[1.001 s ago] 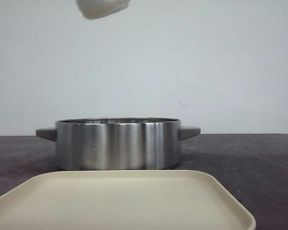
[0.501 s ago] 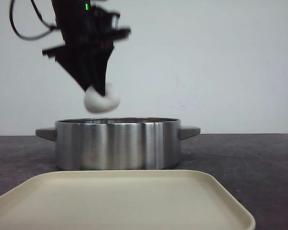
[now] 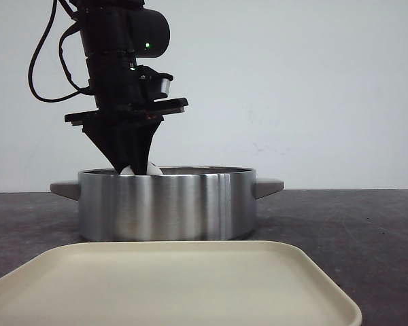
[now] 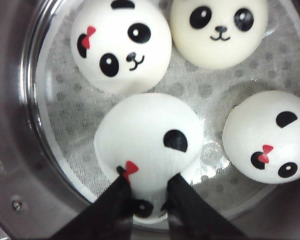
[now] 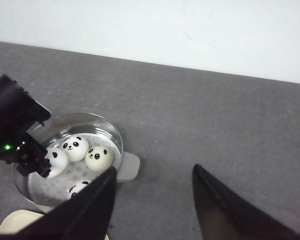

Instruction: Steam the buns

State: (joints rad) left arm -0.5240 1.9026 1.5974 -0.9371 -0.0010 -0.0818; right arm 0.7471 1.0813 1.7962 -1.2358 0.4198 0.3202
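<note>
No text, label, brand or number can be read in any view. The only markings are the painted panda faces on the buns, some with small red bows, and these carry no letters.

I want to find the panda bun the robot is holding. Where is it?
In the left wrist view, the held bun sits between the left gripper fingers, inside the steel pot, beside three other buns.
</note>
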